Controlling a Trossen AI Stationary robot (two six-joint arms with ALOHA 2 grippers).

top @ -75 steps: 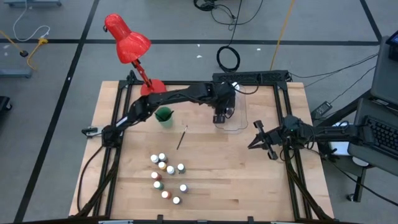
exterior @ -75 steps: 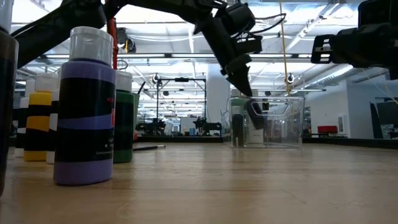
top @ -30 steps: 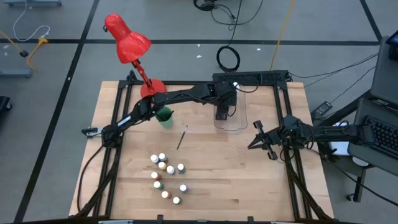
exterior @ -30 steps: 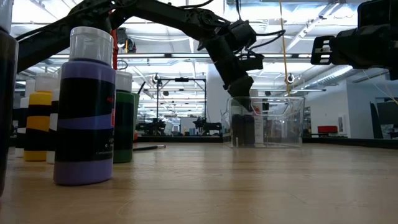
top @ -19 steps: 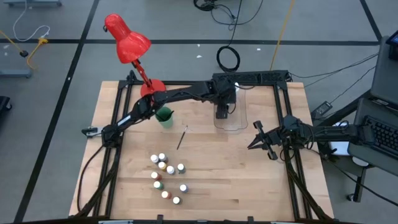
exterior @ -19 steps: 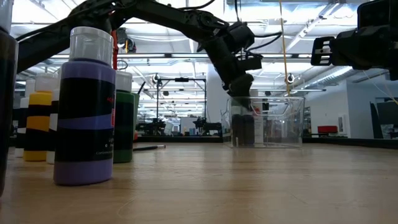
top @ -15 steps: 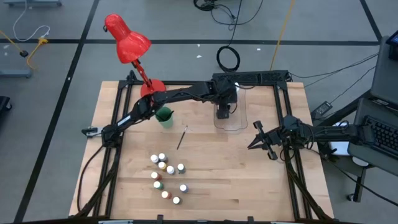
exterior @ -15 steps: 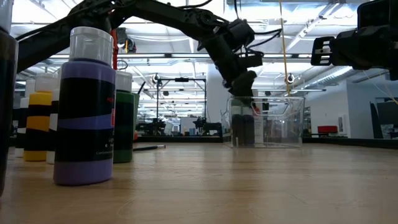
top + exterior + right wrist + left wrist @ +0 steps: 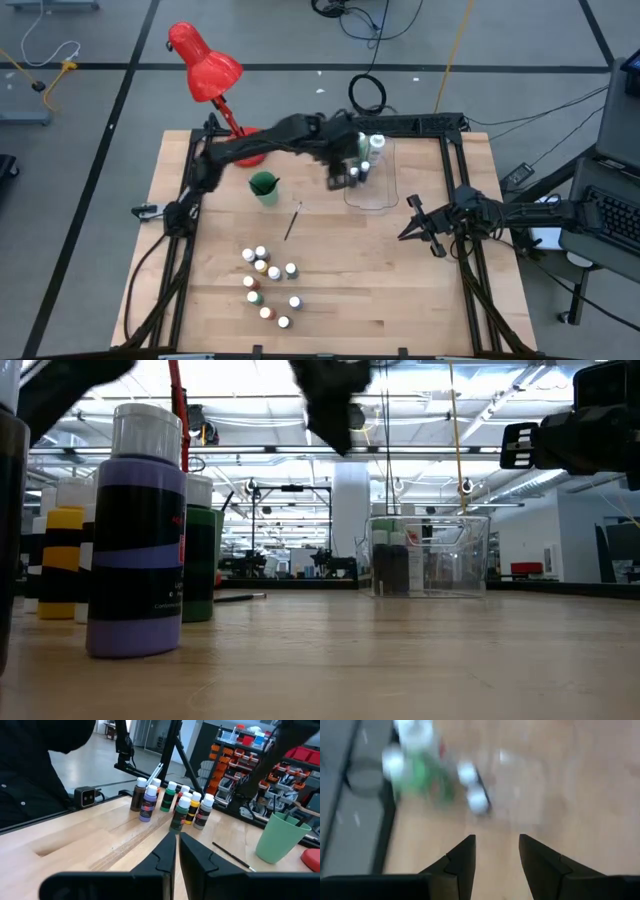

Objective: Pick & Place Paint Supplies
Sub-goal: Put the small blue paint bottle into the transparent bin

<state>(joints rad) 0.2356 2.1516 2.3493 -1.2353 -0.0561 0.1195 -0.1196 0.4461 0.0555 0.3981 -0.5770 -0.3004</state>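
Note:
My left gripper hangs open and empty above the left rim of the clear bin; the left wrist view shows bare wood between its fingers. Inside the bin stand bottles with white caps, blurred in the left wrist view. Several tiny paint bottles stand in a cluster on the near table, close up in the low view. A thin dark paintbrush lies flat between the cluster and the bin. My right gripper waits shut at the right, its fingers pointing level.
A green cup stands left of the bin, with a red desk lamp behind it. Black frame rails run along the table's left and right edges. Bare wood lies between the paintbrush and my right gripper.
My left gripper has risen out of the clear bin and drawn back toward the table's left, rolling a little; most of this came in the last half second. It comes up empty, its finger gap wider. The bottles stay in the bin.

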